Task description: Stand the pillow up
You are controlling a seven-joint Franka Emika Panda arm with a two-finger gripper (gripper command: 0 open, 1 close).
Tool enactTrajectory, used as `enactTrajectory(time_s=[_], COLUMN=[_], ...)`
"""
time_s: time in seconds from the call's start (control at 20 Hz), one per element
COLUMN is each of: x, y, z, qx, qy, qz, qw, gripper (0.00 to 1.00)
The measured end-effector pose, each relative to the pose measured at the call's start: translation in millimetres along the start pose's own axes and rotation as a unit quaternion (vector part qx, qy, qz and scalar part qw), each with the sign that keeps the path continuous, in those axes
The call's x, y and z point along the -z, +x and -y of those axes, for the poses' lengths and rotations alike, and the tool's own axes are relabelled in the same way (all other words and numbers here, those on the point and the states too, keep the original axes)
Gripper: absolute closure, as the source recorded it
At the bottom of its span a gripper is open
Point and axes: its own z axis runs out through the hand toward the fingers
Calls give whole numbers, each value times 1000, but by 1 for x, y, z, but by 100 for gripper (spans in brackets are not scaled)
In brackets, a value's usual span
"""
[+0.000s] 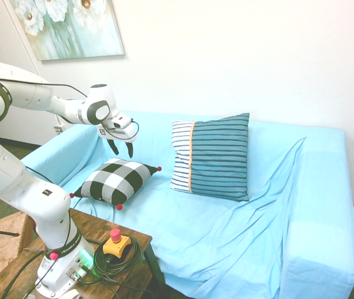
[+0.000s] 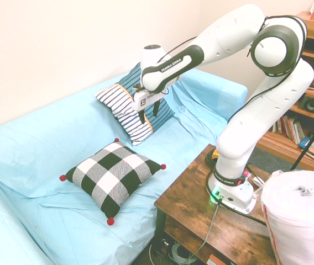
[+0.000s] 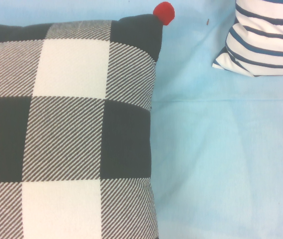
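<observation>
Light-blue sofa point(image 1: 211, 230) against a pale wall point(image 1: 227, 56), with checked pillow point(image 1: 116, 180) lying flat on the left part of the seat and striped pillow point(image 1: 220, 159) leaning on the backrest to the right. Standing-up still to do, grasp included: gripper point(image 1: 121, 149) above the checked pillow's far side, fingers apart with nothing between, probably clear of the fabric, though hard to judge from these angles. All four red pom-poms visible in second exterior view, only three in first; wall painting point(image 1: 71, 28) only in first.
</observation>
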Motion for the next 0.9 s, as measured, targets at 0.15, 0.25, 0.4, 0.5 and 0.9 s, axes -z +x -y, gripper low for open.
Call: enactTrajectory(time_s=[0.15,0.25,0.4,0.5,0.9], x=[-3,-13,-38,-57,-142], y=[-2,-16,-59,-90,-193], z=[0,3,14,19,49], qx=[3,16,43,56,76], qy=[-2,-7,-18,-25,-35], qz=[2,3,8,10,24], qw=[1000,1000,999,998,996], gripper=[0,0,0,0,0])
